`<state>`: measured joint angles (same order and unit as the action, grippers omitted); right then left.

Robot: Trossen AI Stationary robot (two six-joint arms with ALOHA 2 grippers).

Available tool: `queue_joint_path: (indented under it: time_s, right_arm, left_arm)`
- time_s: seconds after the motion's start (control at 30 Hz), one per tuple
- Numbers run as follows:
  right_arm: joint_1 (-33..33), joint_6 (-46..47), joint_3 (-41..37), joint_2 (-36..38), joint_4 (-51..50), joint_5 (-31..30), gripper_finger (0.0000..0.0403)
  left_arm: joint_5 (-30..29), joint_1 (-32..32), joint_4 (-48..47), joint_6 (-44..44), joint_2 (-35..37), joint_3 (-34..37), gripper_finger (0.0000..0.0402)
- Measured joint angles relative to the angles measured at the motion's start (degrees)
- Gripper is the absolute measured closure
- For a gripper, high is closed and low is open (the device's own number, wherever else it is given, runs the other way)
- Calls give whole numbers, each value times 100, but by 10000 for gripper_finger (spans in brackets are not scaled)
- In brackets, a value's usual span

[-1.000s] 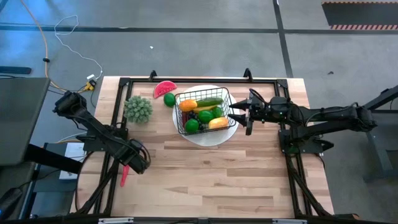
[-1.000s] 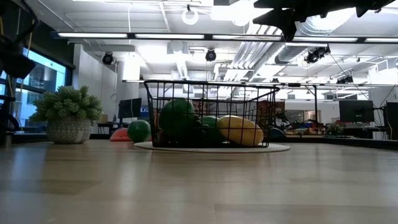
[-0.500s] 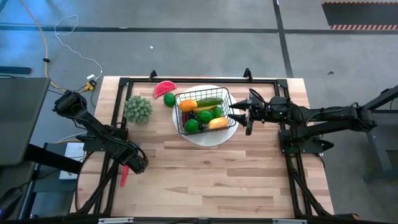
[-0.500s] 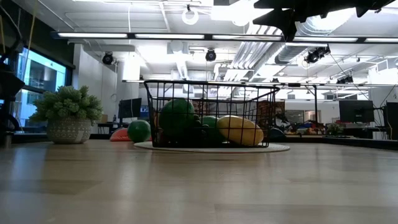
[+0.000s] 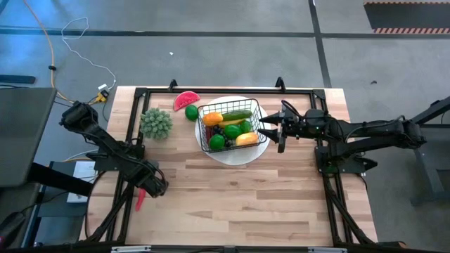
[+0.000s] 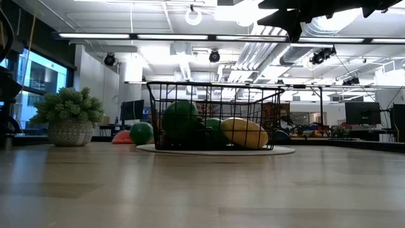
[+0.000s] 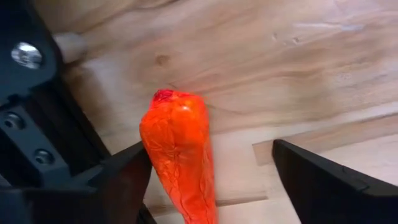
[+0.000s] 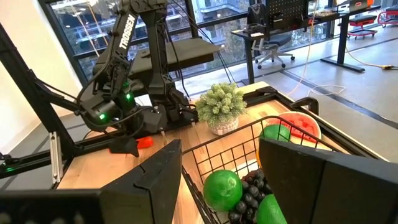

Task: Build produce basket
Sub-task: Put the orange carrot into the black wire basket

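Jaws spread either side of red pepper point(image 7: 180, 158) on tabletop point(image 7: 298, 68); likely light, smooth, slippery; grip mid-body.

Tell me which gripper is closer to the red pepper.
Left. The left gripper straddles the red pepper at the table's left edge; the right gripper sits far away beside the basket.

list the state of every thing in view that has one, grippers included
black wire-mesh basket: upright on the round white plate, partly filled
red pepper: lying on the wooden table, between open fingers
left gripper: open around pepper
right gripper: open at basket's rim
red watermelon slice: outside basket
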<state>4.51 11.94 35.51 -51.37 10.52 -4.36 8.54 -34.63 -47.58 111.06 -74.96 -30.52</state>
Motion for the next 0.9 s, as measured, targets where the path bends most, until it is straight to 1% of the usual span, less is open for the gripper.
queue_joint_path:
  time_s: [0.1, 0.33, 0.43, 0.53, 0.6, 0.67, 0.77, 0.83, 0.9]
  right_arm:
    - [1, 2, 0, 0, 0, 0, 206]
    - [-1, 99, 0, -1, 0, 0, 206]
    - [1, 127, 0, -1, -9, 0, 206]
    - [1, 127, 0, 0, -11, 0, 206]
    - [-1, 129, 0, 0, -13, 0, 206]
    - [1, 129, 0, -1, -15, 0, 206]
    - [-1, 129, 0, 0, -10, 0, 206]
    - [0, 129, 0, -1, -11, 0, 206]
    - [1, 129, 0, 0, -9, 0, 206]
  left_arm:
    - [-2, 0, 129, -6, -6, 2, 119]
    - [-75, 17, 381, -86, -15, 7, 239]
    - [-135, 15, 523, -136, -11, 7, 285]
    - [-257, 48, 771, -326, 105, -9, 316]
    - [-424, 156, 774, -591, 256, -119, 325]
    - [-785, 299, 826, -984, 469, -291, 324]
    - [-1725, 623, 1253, -1801, 873, -552, 307]
    - [-2520, 894, 1953, -2649, 1167, -682, 296]
    - [-3125, 1239, 2978, -3770, 1417, -752, 290]
